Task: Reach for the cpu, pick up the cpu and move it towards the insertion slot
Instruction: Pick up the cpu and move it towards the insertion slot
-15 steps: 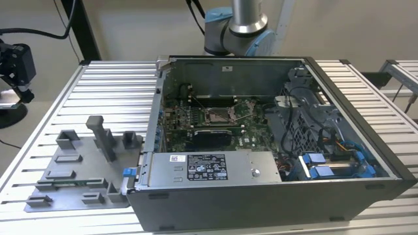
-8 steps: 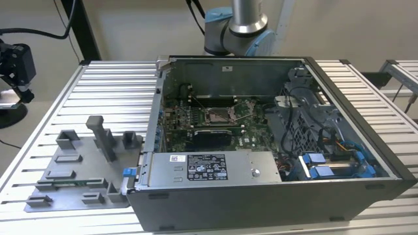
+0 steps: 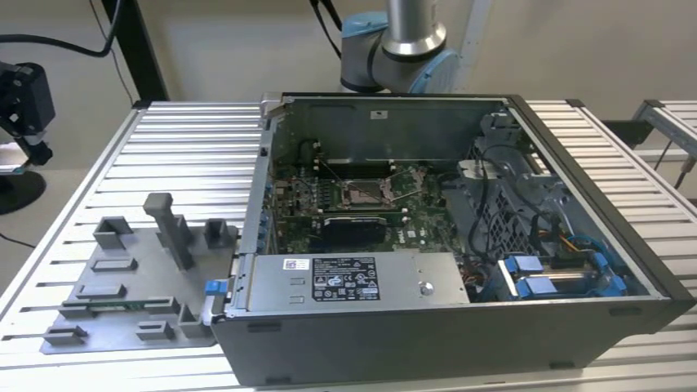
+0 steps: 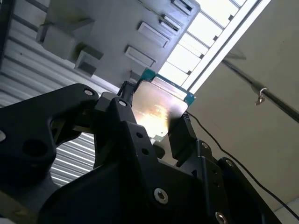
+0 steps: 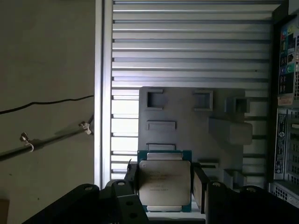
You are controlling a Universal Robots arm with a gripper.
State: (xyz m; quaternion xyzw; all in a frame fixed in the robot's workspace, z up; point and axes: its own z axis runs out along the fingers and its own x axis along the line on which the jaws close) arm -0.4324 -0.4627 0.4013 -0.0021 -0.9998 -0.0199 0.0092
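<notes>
in the exterior view the silver-tubed robot arm [image 3: 394, 41], with its grey, blue-capped joint, stands at the top centre of the frame, and the tube runs out past the upper edge. in both wrist views the black metal gripper [image 5: 165, 186] [image 4: 152, 116] sits close to the camera — broad bolted links lead to two dark fingers [image 5: 200, 185]. the fingers press in from opposite sides on the small thin square silvery-white cpu [image 5: 163, 168], each touching one edge — the chip is held flat between them, up in the air.
</notes>
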